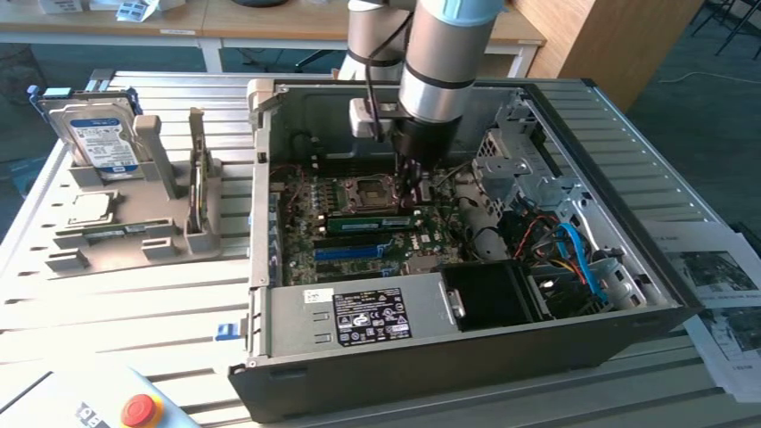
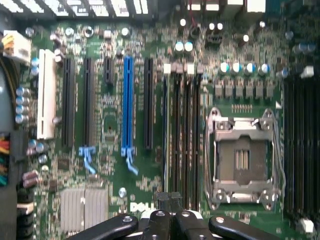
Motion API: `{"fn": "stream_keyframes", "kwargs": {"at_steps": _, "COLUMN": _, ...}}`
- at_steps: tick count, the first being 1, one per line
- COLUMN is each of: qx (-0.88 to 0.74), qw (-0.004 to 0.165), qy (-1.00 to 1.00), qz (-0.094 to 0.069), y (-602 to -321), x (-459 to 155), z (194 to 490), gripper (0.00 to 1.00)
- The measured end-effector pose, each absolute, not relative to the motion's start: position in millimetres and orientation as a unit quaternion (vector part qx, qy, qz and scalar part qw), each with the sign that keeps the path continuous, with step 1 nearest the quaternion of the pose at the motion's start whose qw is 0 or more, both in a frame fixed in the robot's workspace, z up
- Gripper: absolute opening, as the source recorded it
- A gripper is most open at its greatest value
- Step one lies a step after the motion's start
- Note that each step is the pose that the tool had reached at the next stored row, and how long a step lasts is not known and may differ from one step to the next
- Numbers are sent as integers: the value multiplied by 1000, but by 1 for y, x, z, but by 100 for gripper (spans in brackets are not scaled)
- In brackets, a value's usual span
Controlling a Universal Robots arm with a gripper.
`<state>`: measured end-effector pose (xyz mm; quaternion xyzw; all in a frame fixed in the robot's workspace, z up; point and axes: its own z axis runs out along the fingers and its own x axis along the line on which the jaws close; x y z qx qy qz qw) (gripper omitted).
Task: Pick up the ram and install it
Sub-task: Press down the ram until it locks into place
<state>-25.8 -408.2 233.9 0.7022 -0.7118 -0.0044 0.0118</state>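
The ram (image 1: 371, 222), a long green stick, lies seated in a slot on the motherboard (image 2: 110, 125) inside the open computer case (image 1: 476, 348), just beside the empty processor socket (image 2: 242, 160). The gripper (image 1: 414, 189) hovers right above it, jaws fully closed and holding nothing. A hard drive (image 1: 102, 138) stands on the counter (image 1: 119, 303)

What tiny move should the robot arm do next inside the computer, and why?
Probably press gently straight down. The shut gripper sits just above the green ram, which lies along a slot next to the processor socket. I can't tell if the ram has clicked fully in, so a small push seems sensible.
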Motion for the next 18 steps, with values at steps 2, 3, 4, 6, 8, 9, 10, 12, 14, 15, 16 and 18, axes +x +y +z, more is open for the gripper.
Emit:
{"fn": "stream_keyframes", "kwargs": {"at_steps": 2, "qx": 702, "qw": 12, "qy": -712, "qz": -4, "y": -408, "x": -31, "z": 234, "gripper": 10}}
{"fn": "stream_keyframes", "kwargs": {"at_steps": 3, "qx": 702, "qw": 12, "qy": -712, "qz": -4, "y": -408, "x": -35, "z": 234, "gripper": 10}}
{"fn": "stream_keyframes", "kwargs": {"at_steps": 4, "qx": 702, "qw": 11, "qy": -712, "qz": -4, "y": -408, "x": -38, "z": 234, "gripper": 10}}
{"fn": "stream_keyframes", "kwargs": {"at_steps": 6, "qx": 702, "qw": 11, "qy": -712, "qz": -4, "y": -408, "x": -44, "z": 234, "gripper": 10}}
{"fn": "stream_keyframes", "kwargs": {"at_steps": 8, "qx": 702, "qw": 11, "qy": -712, "qz": -4, "y": -408, "x": -50, "z": 234, "gripper": 10}}
{"fn": "stream_keyframes", "kwargs": {"at_steps": 9, "qx": 702, "qw": 11, "qy": -712, "qz": -4, "y": -408, "x": -53, "z": 234, "gripper": 10}}
{"fn": "stream_keyframes", "kwargs": {"at_steps": 10, "qx": 702, "qw": 11, "qy": -712, "qz": -3, "y": -408, "x": -57, "z": 234, "gripper": 10}}
{"fn": "stream_keyframes", "kwargs": {"at_steps": 12, "qx": 702, "qw": 11, "qy": -712, "qz": -3, "y": -408, "x": -63, "z": 234, "gripper": 10}}
{"fn": "stream_keyframes", "kwargs": {"at_steps": 14, "qx": 702, "qw": 10, "qy": -712, "qz": -3, "y": -408, "x": -69, "z": 234, "gripper": 10}}
{"fn": "stream_keyframes", "kwargs": {"at_steps": 15, "qx": 702, "qw": 10, "qy": -712, "qz": -3, "y": -408, "x": -72, "z": 234, "gripper": 10}}
{"fn": "stream_keyframes", "kwargs": {"at_steps": 16, "qx": 702, "qw": 10, "qy": -712, "qz": -3, "y": -408, "x": -74, "z": 234, "gripper": 10}}
{"fn": "stream_keyframes", "kwargs": {"at_steps": 18, "qx": 702, "qw": 10, "qy": -712, "qz": -2, "y": -408, "x": -80, "z": 234, "gripper": 10}}
